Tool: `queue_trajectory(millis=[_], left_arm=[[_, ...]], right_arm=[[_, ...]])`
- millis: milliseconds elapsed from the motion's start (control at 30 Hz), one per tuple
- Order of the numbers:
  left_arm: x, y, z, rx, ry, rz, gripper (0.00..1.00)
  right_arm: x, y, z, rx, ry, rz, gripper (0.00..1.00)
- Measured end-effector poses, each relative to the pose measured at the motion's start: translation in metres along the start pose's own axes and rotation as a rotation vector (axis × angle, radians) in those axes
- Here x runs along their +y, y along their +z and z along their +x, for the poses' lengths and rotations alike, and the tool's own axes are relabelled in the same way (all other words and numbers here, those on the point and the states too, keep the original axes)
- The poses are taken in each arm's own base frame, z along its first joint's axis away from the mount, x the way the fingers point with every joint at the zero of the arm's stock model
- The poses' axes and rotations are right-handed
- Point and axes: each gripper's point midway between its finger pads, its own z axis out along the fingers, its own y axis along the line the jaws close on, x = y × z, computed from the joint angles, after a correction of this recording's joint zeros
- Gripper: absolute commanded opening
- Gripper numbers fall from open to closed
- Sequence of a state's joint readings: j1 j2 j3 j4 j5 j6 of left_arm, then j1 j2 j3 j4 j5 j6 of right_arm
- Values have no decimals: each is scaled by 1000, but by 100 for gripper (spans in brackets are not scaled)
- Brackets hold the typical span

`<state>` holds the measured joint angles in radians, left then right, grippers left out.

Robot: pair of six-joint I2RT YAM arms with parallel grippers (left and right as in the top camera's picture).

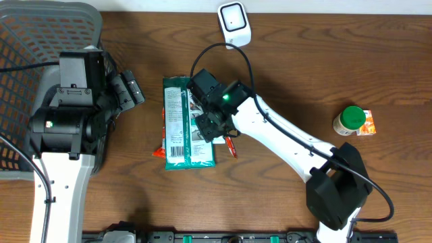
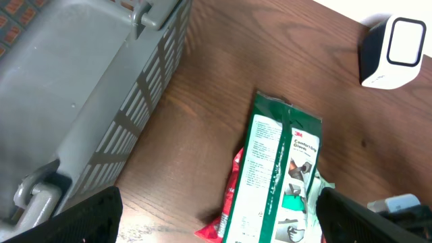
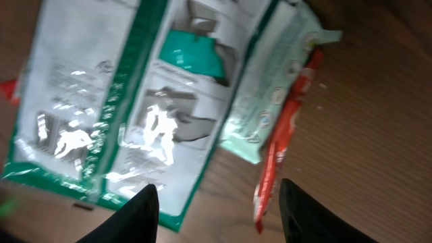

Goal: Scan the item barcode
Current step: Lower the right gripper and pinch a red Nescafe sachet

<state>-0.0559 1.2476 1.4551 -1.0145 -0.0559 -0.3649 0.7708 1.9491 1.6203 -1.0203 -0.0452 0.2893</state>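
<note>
My right arm reached from its base at the near edge across the dark wooden table [image 1: 304, 67], forearm stretched low and wrist bent down, so that my right gripper [image 1: 210, 125] hung right over the flat green-and-white plastic package [image 1: 179, 121]. In the right wrist view my fingers [image 3: 145, 212] stood apart, with the package's glossy printed face and its corner just ahead of them. I could not tell whether either tip was touching the film. A thin red foil packet [image 3: 280, 142] lay beside the package, poking out between my tips and slightly towards the right one. The white box-shaped scanner [image 1: 234, 23] stood well beyond this gripper, at the far edge. Far off to its right sat a green-lidded jar [image 1: 349, 120], touching a small orange carton [image 1: 368, 123].

My left arm was stretched forward from its base, wrist tipped forward. My left gripper [image 1: 129, 90] stood with its jaws wide apart and nothing between them. The grey slatted plastic basket [image 2: 81, 81] was just to its left, and the package was ahead and to its right.
</note>
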Motion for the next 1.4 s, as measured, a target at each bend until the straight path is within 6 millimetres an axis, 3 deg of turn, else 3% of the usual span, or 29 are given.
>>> queue_trajectory(millis=[200,833,1067,1133,1167,1400], left_arm=[[0,0,0,1,0,0,91],[0,0,0,0,0,0,91],[0,0,0,0,0,0,91],[0,0,0,0,0,0,91],[0,0,0,0,0,0,91],[0,0,0,0,0,0,92]], right_arm=[[-20,15,6,58,49,44,56],[-40,55,47,155,55,110,50],[-45,69,57,160,60,118,31],[-46,71,60,166,60,120,18],[-46,71,61,170,60,121,1],[-51,71,62,177,58,122,1]])
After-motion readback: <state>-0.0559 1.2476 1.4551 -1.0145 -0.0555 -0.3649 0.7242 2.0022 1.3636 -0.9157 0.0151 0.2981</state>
